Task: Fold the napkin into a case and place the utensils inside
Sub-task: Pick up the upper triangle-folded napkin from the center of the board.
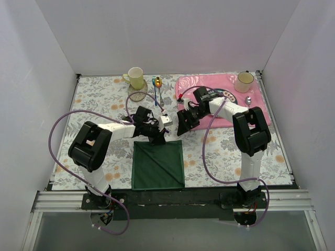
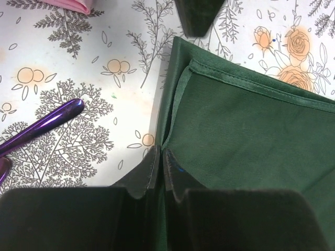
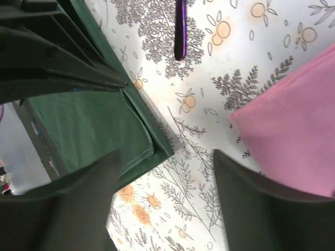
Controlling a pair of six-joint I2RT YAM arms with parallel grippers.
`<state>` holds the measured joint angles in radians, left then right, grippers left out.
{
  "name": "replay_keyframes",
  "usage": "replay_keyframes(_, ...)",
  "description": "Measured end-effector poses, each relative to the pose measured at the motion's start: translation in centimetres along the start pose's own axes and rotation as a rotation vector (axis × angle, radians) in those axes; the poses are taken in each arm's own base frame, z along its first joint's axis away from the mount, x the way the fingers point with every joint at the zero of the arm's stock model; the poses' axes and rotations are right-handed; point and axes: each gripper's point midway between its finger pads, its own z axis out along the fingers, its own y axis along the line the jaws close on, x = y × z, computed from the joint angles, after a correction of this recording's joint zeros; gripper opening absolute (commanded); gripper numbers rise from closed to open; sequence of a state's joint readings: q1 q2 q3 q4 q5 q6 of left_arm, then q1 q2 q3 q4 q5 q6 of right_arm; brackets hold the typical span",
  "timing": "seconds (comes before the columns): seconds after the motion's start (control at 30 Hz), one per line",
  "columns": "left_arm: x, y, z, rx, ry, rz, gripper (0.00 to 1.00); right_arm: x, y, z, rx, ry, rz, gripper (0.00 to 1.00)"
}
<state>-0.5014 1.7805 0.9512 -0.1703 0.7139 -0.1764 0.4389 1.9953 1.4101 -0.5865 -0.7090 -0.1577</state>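
The napkin [image 1: 158, 166] lies folded flat at the middle of the table's [image 1: 220, 157] near edge, its far hem running left to right. The left gripper [image 2: 160, 159] is clenched on that hem. The right gripper [image 3: 166, 172], jaws apart, hangs over the far right corner. The purple utensils [image 2: 44, 124] lie just beyond the hem.
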Motion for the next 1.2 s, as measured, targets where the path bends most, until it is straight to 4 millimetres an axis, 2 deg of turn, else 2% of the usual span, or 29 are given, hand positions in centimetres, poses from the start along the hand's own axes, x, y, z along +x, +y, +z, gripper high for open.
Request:
replay_keyframes(0.07, 0.0, -0.3, -0.1, -0.001, -0.006, 0.016, 0.0, -0.1, 0.2, 0.1, -0.011, -0.001, -0.007, 0.9)
replay_keyframes(0.2, -0.4, -0.5, -0.4, -0.006, -0.019, 0.045, 0.0, -0.2, 0.7, 0.5, -0.041, 0.006, -0.022, 0.89)
replay_keyframes(0.37, -1.0, -0.7, -0.8, -0.013, -0.037, 0.072, 0.0, -0.1, 1.4, 1.7, -0.095, 0.025, -0.056, 0.75)
replay_keyframes(0.63, -1.2, -0.8, -0.9, -0.017, -0.047, 0.09, 0.0, 2.0, 2.7, 3.2, -0.186, 0.081, -0.063, 0.72)
replay_keyframes(0.93, -1.3, -0.9, -1.1, -0.021, -0.053, 0.1, 0.0, 3.3, 3.3, 3.3, -0.238, 0.104, -0.044, 0.48)
replay_keyframes(1.03, -1.5, -0.9, -1.2, -0.023, -0.057, 0.104, 0.0, 3.4, 3.5, 3.2, -0.252, 0.105, -0.043, 0.28)
replay_keyframes(1.07, -1.5, -0.8, -1.2, -0.025, -0.058, 0.104, 0.12, 3.4, 3.6, 3.2, -0.255, 0.104, -0.043, 0.13)
replay_keyframes(1.1, -1.5, -0.8, -1.2, -0.026, -0.059, 0.104, 0.23, 3.4, 3.6, 3.2, -0.256, 0.104, -0.044, 0.05)
replay_keyframes(1.13, -1.5, -0.8, -1.2, -0.03, -0.058, 0.1, 0.33, 3.4, 3.6, 3.2, -0.256, 0.103, -0.046, 0.01)
replay_keyframes(1.2, -1.6, -0.8, -1.4, -0.036, -0.059, 0.089, 0.52, 3.4, 3.6, 3.2, -0.255, 0.104, -0.04, 0.01)
